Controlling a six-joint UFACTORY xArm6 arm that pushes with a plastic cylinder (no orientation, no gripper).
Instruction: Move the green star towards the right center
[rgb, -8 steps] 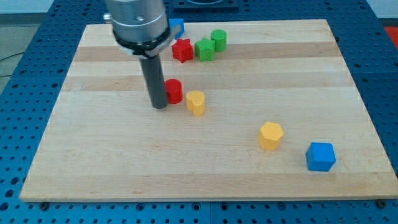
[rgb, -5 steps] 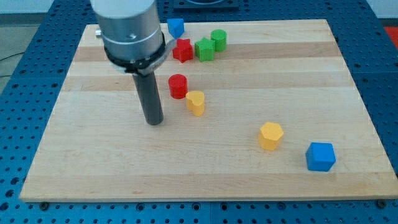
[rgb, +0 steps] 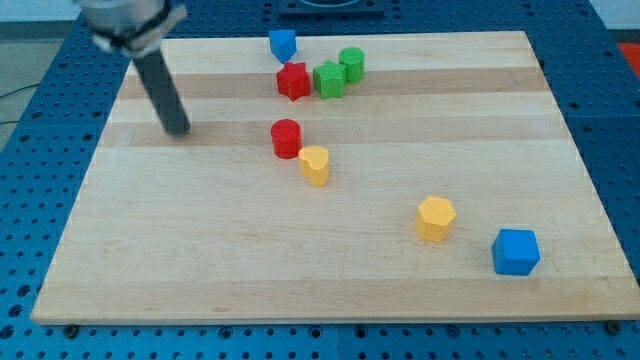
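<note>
My tip (rgb: 180, 131) rests on the wooden counter (rgb: 520, 130) at the view's left, well apart from every block; this tool is a bare rod, with nothing to open or shut and nothing in its hold. The green star (rgb: 328, 79) sits near the view's top, between the red star (rgb: 293, 81) just beside it on the left and the green cylinder (rgb: 351, 64), which seems to touch it on the right, though I cannot be sure. A blue block (rgb: 283, 44), its shape unclear, stands above the red star. Lower down, a red cylinder (rgb: 286, 138) and a yellow block (rgb: 315, 165) lie close together. A yellow hexagon (rgb: 435, 218) and a blue cube (rgb: 516, 251) sit towards the view's bottom right.
</note>
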